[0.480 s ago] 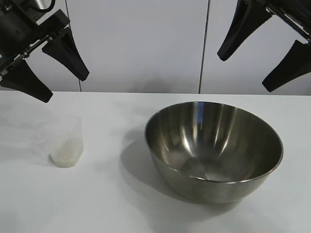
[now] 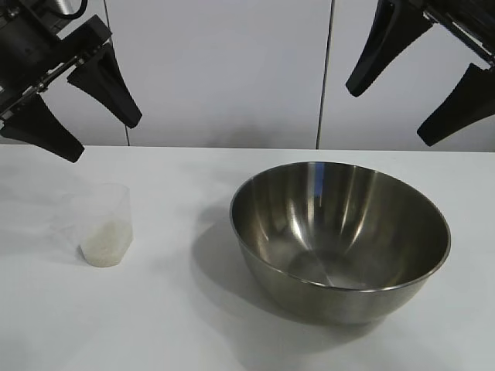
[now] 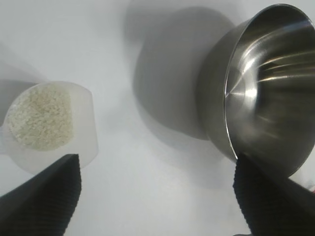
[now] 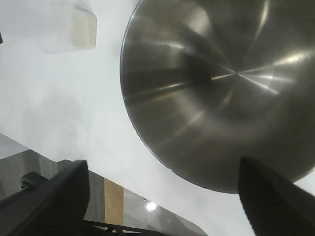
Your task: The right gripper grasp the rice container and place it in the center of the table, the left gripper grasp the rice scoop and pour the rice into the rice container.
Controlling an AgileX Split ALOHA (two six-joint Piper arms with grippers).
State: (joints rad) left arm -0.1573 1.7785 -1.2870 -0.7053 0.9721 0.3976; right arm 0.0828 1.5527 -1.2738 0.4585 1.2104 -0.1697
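The left gripper [image 2: 73, 120] and right gripper [image 2: 390, 116] are matte black, each with two long fingers tapering to blunt points; wrist views show fine ribbing on their inner pads [image 3: 49, 196]

Bright, even light; soft shadow left of bowl [image 2: 340, 239]; sharp.

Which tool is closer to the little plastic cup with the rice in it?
Left. The left tool hangs open just above the rice scoop; the right tool hangs open on the far side, above the rice container.
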